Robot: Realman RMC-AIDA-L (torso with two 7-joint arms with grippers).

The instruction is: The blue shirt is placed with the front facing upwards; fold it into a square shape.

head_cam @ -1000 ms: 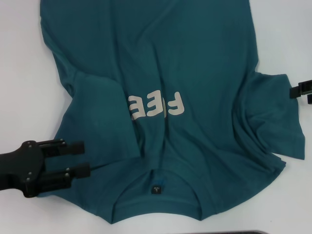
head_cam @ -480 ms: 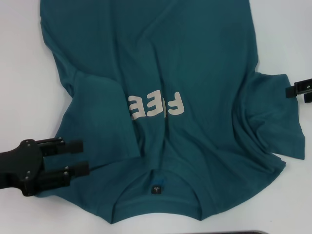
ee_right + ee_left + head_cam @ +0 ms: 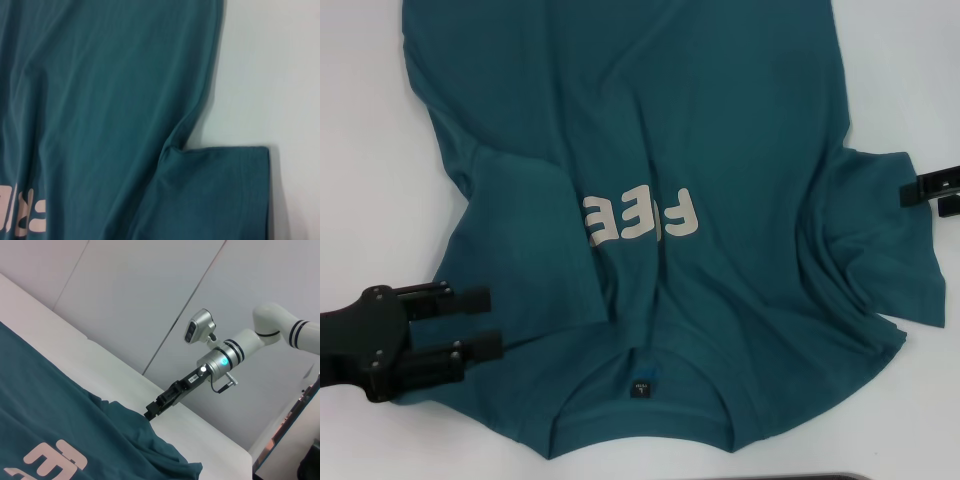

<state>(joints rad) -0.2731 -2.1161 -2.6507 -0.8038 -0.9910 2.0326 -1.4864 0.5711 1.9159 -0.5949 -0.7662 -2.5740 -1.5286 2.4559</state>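
The blue shirt [image 3: 670,200] lies front up on the white table [image 3: 365,150], collar at the near edge and its left sleeve folded in over the chest (stopping beside the end of the cream lettering [image 3: 642,217]). The left gripper [image 3: 485,322] sits at the near-left shoulder, jaws parted with nothing visibly between them. The right gripper [image 3: 910,194] reaches the outer edge of the spread right sleeve, jaws open.
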